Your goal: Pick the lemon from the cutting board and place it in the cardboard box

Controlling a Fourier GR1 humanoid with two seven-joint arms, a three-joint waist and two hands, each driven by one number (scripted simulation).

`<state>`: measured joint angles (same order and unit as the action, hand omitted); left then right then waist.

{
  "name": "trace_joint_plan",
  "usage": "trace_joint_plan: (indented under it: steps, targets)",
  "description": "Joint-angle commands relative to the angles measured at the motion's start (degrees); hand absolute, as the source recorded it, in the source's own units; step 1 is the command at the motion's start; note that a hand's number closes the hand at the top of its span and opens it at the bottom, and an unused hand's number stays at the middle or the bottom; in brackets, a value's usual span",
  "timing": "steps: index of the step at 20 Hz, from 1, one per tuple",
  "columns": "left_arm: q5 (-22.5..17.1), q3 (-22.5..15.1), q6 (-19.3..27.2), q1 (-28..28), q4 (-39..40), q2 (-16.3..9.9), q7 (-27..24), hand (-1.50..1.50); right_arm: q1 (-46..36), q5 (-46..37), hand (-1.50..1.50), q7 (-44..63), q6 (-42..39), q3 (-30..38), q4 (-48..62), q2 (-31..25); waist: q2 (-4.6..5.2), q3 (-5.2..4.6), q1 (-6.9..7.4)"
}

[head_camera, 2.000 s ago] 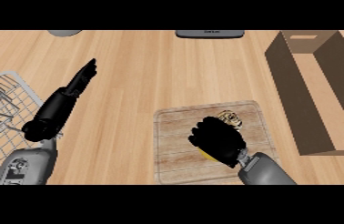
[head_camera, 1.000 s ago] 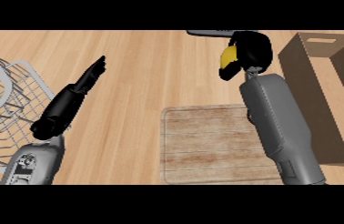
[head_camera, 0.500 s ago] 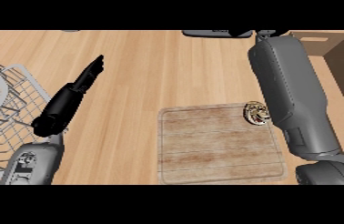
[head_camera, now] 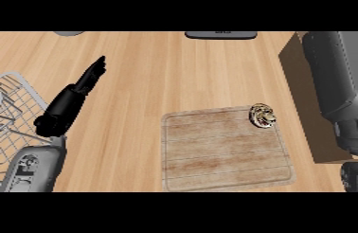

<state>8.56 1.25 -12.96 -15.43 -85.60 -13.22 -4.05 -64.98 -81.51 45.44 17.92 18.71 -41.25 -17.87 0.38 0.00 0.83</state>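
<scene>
On the pale wooden counter [head_camera: 161,76] the square wooden cutting board [head_camera: 224,151] carries only a small round patterned object [head_camera: 262,115] at its far right corner. No lemon shows on it or anywhere. The right grey forearm [head_camera: 334,80] stretches over the brown cardboard box [head_camera: 297,80], its hand out of sight. The left black hand [head_camera: 89,78] rests by the wire rack [head_camera: 17,113], fingers straight and together.

You see a glossy black left hand [head_camera: 73,102] on a light grey forearm casing [head_camera: 33,168]; the right forearm [head_camera: 334,80] is smooth dark grey.
</scene>
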Motion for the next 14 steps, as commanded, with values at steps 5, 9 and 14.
trace_joint_plan:
  steps: [5, 9, 14]
  targets:
    - [-0.28, 0.09, -0.3, 1.26, -2.56, 0.36, 1.52, 0.0, 4.75, 3.53, 1.5, -6.38, -3.56, 3.97, 6.87, -10.4, -0.22, 0.05, -0.42]
    - [-0.71, 0.78, -1.43, 2.3, -1.04, -0.52, -0.99, 0.0, 2.82, 7.65, 1.5, -7.01, -13.92, 7.37, 12.74, -12.71, -0.11, 0.04, -0.02]
    - [2.31, -0.41, 1.54, 5.02, -1.7, 1.18, -3.25, 0.0, 6.66, 12.73, 1.5, -11.67, -21.47, 9.62, 11.48, -15.7, -0.45, 0.0, -0.95]
